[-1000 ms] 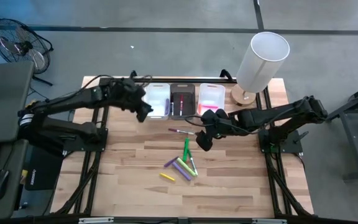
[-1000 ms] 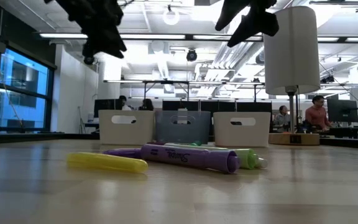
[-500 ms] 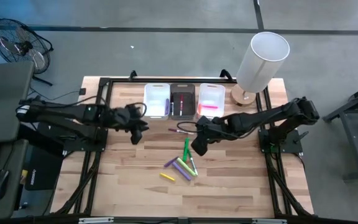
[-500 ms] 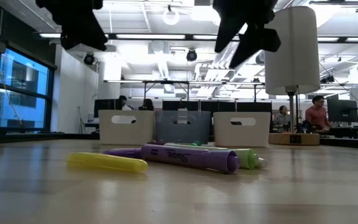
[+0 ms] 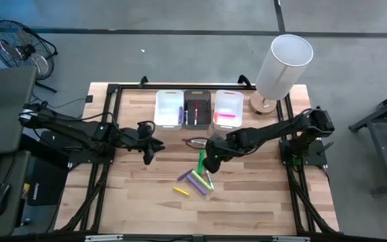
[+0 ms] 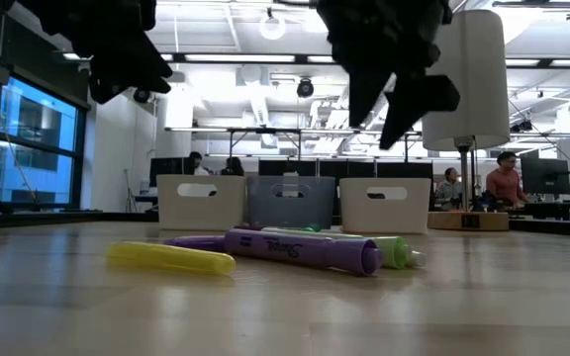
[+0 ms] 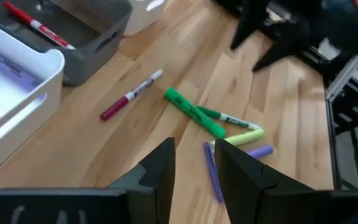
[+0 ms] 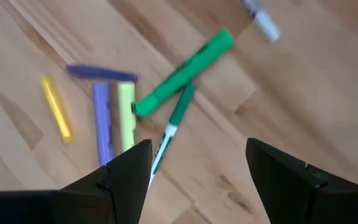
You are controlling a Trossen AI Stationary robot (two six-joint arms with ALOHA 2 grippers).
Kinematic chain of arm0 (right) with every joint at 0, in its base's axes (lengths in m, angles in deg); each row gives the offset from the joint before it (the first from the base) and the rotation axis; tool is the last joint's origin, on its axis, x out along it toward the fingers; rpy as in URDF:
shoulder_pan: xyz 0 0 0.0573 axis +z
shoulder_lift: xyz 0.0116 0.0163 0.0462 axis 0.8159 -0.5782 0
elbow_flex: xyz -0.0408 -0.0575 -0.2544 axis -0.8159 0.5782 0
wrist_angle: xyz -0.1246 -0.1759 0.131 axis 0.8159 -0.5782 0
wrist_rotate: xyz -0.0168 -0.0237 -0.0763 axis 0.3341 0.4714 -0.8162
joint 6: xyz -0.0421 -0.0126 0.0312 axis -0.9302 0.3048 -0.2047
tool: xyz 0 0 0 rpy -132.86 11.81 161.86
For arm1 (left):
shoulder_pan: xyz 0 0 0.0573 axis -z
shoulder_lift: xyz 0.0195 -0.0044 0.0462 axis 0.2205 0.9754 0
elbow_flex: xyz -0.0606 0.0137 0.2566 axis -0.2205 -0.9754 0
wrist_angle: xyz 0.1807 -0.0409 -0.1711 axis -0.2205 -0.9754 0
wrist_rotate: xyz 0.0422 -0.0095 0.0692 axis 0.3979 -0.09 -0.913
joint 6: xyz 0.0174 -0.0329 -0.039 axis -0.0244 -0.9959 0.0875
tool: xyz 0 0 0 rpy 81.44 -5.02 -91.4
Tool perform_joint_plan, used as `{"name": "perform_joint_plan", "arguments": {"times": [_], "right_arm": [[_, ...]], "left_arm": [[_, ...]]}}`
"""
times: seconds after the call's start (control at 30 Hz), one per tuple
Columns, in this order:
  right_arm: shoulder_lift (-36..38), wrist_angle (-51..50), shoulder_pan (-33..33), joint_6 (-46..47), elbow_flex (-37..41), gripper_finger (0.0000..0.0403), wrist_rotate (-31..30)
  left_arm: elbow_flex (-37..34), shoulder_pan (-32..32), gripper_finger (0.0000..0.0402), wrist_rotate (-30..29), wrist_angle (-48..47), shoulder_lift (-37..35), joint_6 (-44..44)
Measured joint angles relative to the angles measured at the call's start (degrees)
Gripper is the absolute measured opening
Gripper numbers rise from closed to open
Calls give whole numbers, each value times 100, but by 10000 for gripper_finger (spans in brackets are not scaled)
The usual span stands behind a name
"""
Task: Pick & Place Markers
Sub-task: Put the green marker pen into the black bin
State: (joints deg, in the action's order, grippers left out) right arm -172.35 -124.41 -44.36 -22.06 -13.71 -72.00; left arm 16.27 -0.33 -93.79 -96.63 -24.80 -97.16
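Wooden slats of the counter (image 5: 247, 202) carried the markers (image 5: 199, 176) in a loose heap just in front of three bins (image 5: 199, 107), apparently spilled there to be sorted. A green highlighter (image 8: 185, 71) lay slantwise across a thinner green pen (image 8: 169, 134), with purple, lime and yellow ones (image 8: 56, 107) side by side just past them. A slim red-capped pen (image 7: 130, 95) rested alone between the heap and the bins. A red marker (image 7: 39, 27) already lay in the dark middle bin (image 5: 197, 109), and pink ones showed in the white bin (image 5: 228, 109) beside it.

The right gripper (image 5: 210, 163) hung directly above the heap, its jaws spread wide and empty, seemingly lined up for a pick. The left gripper (image 5: 148, 149) waited on the far side of the heap from the right arm, jaws parted narrowly, grasping nothing.
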Motion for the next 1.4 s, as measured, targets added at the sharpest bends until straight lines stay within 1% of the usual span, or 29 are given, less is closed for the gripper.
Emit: {"name": "perform_joint_plan", "arguments": {"times": [0.33, 0.43, 0.7, 0.87, 1.17, 1.4], "right_arm": [[-841, 152, 341, 578, 0, 249, 749], [-989, 246, 449, 819, 0, 249, 761], [-1309, 1054, 633, 1344, -2, 249, 782], [-1451, 1055, 631, 1510, -2, 235, 759], [-1691, 1118, 631, 1493, -24, 195, 707], [-1745, 722, 619, 1511, -31, 172, 506]], "left_arm": [[-9, 0, 111, -64, 2, 1, -1], [-9, 0, 111, -55, -1, 1, -1], [-9, 0, 111, 69, -12, 1, 9], [-9, 0, 111, 107, -29, 3, 22], [-9, 0, 111, 233, -40, 5, 195], [-9, 0, 111, 231, -40, 5, 248]]}}
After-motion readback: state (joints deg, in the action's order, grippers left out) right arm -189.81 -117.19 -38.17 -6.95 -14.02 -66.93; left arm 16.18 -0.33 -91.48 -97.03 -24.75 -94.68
